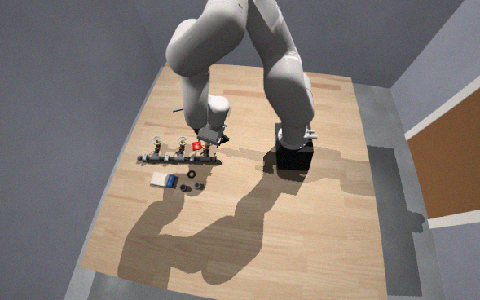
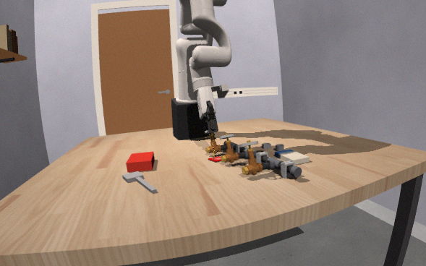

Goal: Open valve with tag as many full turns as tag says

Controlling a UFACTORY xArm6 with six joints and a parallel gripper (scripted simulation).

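Three brass valves stand in a row on a grey pipe (image 1: pixel 178 158) (image 2: pixel 280 166). The left valve (image 1: pixel 156 143) (image 2: pixel 252 165) and the middle valve (image 1: pixel 182 143) (image 2: pixel 229 153) stand free. A red tag (image 1: pixel 196 146) (image 2: pixel 215 159) lies by the right valve (image 1: pixel 206 152) (image 2: pixel 213 147), the one nearest the robot base. My gripper (image 1: pixel 209 143) (image 2: pixel 212 133) points down right over that valve's top. Its fingers are open and hold nothing. The gripper hides that valve's handwheel.
A white and blue block (image 1: pixel 164 179) (image 2: pixel 292 156), a black ring (image 1: pixel 191 177) and two small grey fittings (image 1: pixel 183 187) (image 1: pixel 197 186) lie beside the pipe. A red box (image 2: pixel 140 161) and a grey tool (image 2: pixel 139 178) lie further off. The black robot base (image 1: pixel 294 155) (image 2: pixel 187 124) stands behind.
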